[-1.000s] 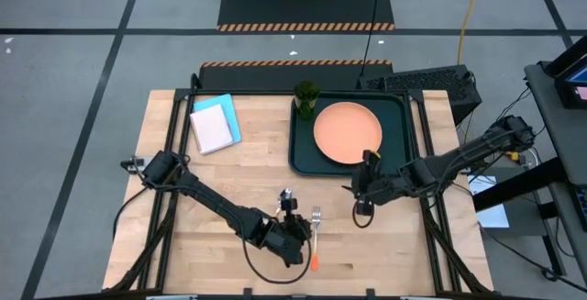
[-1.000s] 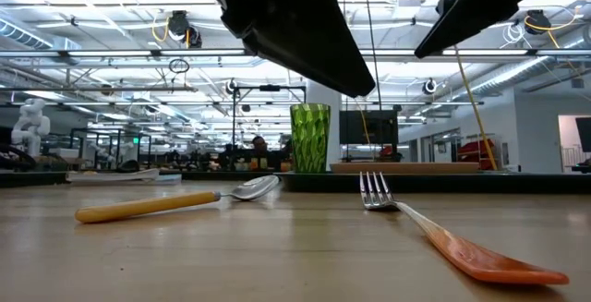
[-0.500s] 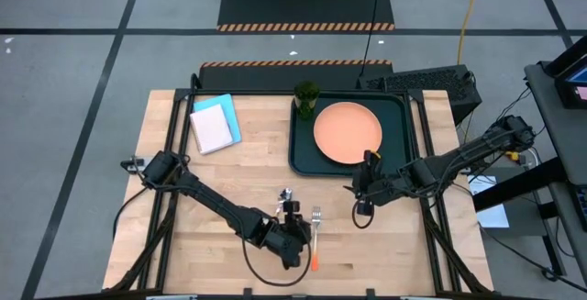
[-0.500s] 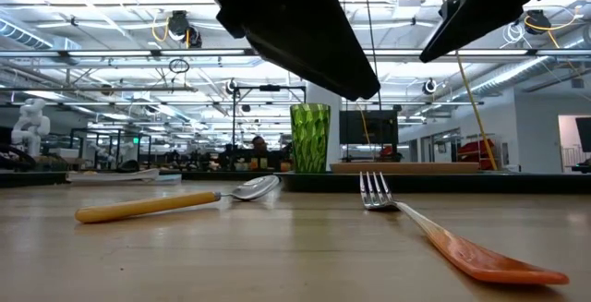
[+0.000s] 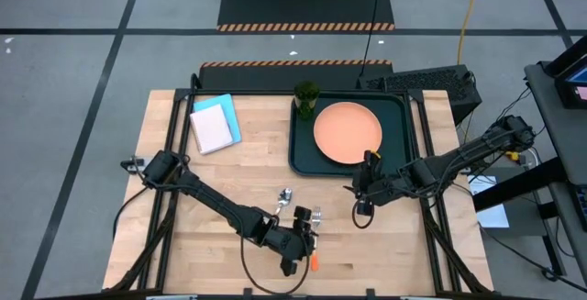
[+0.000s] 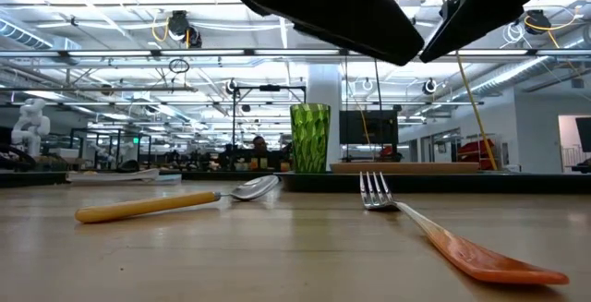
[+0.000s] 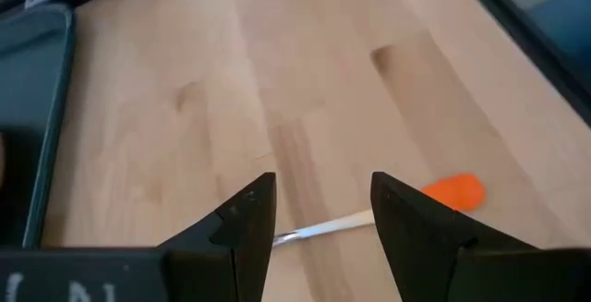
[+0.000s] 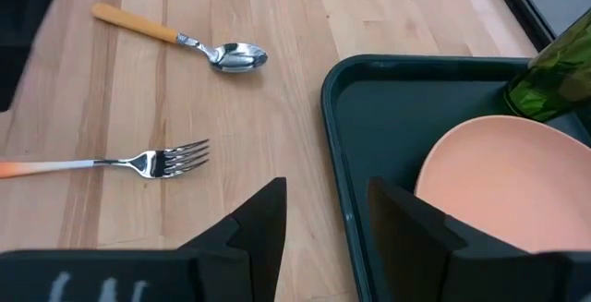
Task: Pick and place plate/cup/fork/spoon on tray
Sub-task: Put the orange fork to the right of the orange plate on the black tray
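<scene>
The salmon-orange plate [image 5: 348,132] and the dark green cup [image 5: 305,94] sit in the dark tray [image 5: 299,153] at the far right. The fork [image 5: 315,219] lies flat on the wood near the front edge, tines toward the tray, orange handle end [image 7: 457,189] toward the near edge. The spoon [image 5: 284,194] lies to its left, handle partly under my left arm. My left gripper [image 5: 303,238] hangs open above the fork's shaft [image 7: 323,227], the fingers in line along it, well clear of it. My right gripper [image 5: 360,212] is open and empty just near of the tray's front rim [image 8: 388,71].
A light blue-and-white notepad [image 5: 215,124] lies at the far left of the table. In the low view the spoon [image 6: 175,202] and fork [image 6: 443,233] lie in front of the cup [image 6: 309,138]. Bare wood lies left of the spoon.
My left gripper has moved a little toward the table's near edge, from near the fork's tines to over its shaft. Fork and spoon have not moved.
</scene>
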Robot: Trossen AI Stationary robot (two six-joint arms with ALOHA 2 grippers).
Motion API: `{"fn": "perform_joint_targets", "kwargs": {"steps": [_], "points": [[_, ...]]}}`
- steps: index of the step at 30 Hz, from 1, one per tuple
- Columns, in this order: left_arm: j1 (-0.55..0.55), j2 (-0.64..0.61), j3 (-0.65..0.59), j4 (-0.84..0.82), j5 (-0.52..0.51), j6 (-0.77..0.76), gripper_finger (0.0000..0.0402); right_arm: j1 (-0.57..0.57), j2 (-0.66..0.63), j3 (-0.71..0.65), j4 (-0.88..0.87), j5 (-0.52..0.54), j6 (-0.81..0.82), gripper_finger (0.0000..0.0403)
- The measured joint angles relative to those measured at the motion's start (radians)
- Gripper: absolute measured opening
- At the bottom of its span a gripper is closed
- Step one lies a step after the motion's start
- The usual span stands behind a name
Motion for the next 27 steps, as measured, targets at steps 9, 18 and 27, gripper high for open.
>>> {"fn": "perform_joint_targets", "kwargs": {"steps": [9, 18, 27], "points": [[0.000, 0.072, 0.007, 0.100, 0.034, 0.021, 0.0182, -0.001, 0.000, -0.001, 0.000, -0.094, -0.003, 0.0144], [0.033, 0.099, 0.013, -0.005, 0.049, 0.084, 0.0182, -0.001, 0.000, -0.001, -0.021, -0.106, -0.045, 0.0144], [0.112, 0.111, 0.012, -0.070, 0.210, 0.324, 0.0181, -0.001, 0.000, -0.001, -0.021, -0.162, -0.037, 0.0144]]}}
